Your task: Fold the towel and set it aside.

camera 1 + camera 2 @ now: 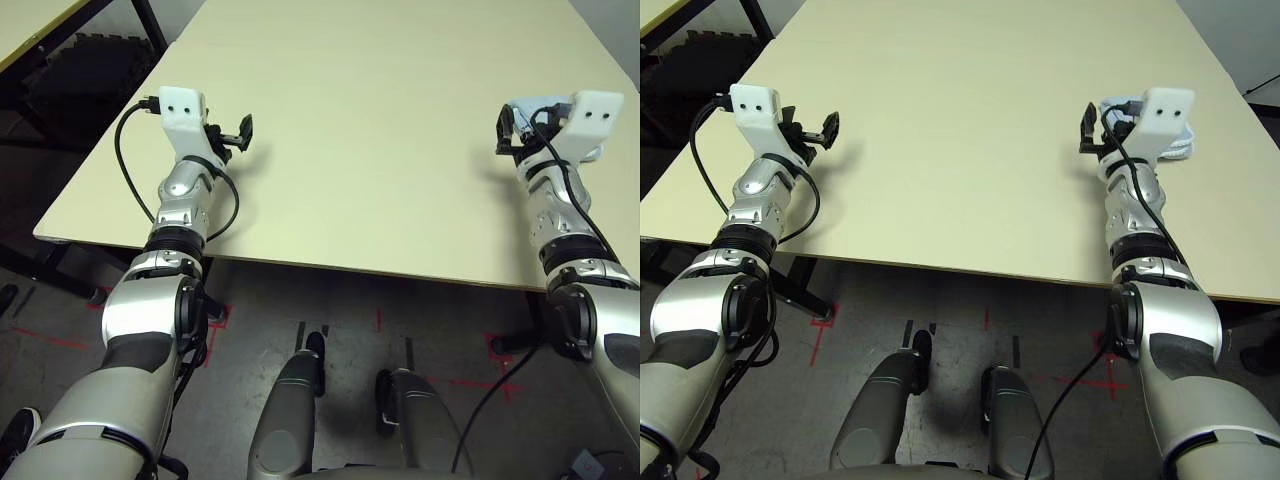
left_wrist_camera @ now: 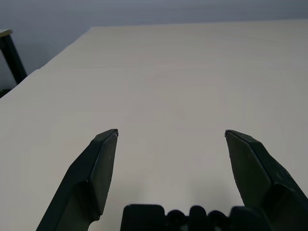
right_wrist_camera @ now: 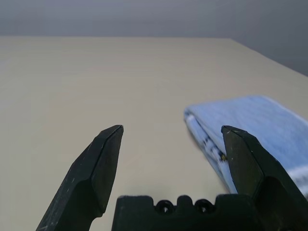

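Note:
The towel [image 3: 260, 122] lies folded on the cream table [image 1: 350, 120] at its right side, light blue with whitish edging. My right gripper [image 3: 171, 130] hovers open just in front of it; the towel's folded edge passes by one fingertip [image 3: 236, 139] and nothing sits between the jaws. From the head, most of the towel [image 1: 1118, 102] is hidden behind the right gripper [image 1: 1095, 125] and its white wrist mount. My left gripper [image 1: 235, 133] is open over bare table near the left edge, with nothing in it [image 2: 171, 134].
The table's front edge [image 1: 300, 262] runs beneath both arms. A second table corner [image 1: 30, 25] and dark mats [image 1: 90, 70] lie beyond the left edge. Bare tabletop stretches between the arms and toward the back.

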Controlling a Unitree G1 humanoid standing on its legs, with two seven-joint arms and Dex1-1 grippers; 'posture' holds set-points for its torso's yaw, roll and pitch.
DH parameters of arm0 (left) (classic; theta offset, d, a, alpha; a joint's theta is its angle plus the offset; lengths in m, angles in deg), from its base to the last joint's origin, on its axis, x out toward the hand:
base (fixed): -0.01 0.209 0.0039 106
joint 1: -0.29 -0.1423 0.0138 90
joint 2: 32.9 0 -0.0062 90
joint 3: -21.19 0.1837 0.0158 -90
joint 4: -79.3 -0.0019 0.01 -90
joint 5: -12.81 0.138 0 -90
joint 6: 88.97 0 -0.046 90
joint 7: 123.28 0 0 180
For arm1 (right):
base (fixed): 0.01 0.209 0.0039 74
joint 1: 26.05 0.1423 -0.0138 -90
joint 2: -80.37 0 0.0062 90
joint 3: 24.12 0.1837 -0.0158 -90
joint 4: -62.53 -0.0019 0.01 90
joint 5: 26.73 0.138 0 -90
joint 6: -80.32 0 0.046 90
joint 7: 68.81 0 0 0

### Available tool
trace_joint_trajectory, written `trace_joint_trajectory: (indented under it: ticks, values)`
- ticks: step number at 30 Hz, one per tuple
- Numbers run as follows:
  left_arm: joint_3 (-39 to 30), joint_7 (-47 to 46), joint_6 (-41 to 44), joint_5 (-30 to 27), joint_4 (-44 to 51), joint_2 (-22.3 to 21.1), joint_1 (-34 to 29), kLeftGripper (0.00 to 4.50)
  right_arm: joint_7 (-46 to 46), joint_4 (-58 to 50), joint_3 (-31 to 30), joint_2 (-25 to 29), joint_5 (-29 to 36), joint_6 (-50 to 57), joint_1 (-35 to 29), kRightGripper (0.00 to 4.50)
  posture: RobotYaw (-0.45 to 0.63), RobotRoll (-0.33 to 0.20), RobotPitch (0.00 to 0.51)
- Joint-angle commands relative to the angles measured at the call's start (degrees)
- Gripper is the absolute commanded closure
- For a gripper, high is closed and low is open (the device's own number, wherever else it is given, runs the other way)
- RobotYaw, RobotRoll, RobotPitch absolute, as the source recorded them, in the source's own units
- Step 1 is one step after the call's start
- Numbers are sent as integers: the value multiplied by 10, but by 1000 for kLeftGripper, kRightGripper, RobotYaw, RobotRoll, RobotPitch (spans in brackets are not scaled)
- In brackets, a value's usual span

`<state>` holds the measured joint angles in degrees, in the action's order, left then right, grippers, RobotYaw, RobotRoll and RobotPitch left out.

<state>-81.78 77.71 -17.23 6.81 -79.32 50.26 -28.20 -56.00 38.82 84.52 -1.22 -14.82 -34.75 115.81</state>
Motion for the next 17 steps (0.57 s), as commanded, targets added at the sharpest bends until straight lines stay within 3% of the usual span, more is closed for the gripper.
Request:
trace_joint_trajectory:
  ticks: [1, 17]
  values:
    - [-8, 15, -9, -10, -13, 11, 2, 0, 19, -16, 12, -4, 13, -23, -11, 54, 31, 0, 225]
    - [-3, 28, -27, -3, -17, 20, -9, 0, 48, -14, 15, -7, 20, -27, -3, 54, -7, 0, 219]
